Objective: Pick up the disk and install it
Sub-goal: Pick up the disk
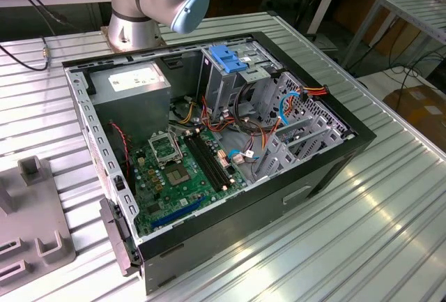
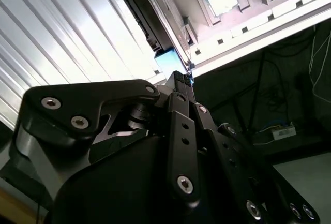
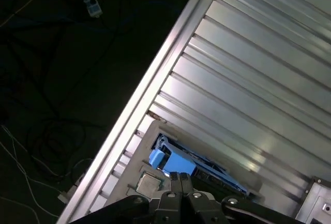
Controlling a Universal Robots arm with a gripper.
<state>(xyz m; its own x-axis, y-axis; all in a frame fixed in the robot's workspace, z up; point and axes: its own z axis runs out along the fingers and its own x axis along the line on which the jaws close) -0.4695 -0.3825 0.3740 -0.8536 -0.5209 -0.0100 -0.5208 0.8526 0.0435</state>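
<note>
While the disk (image 3: 207, 171) rests in a grey tray (image 3: 139, 157) beside the edge of the ribbed table (image 3: 248, 79), our gripper (image 3: 180, 176) hangs right at its blue bracket (image 3: 168, 161). The jaws are shut with nothing between them, not closed on the bracket. We judge the pick-up barely begun, with the whole install left to do. Farther off, in the exterior view, the open computer case (image 1: 327, 162) lies on the table. Its drive cage (image 1: 230, 86), topped by a blue latch (image 1: 228, 58), is toward the far side, and the arm's base (image 1: 132, 30) stands beyond.
</note>
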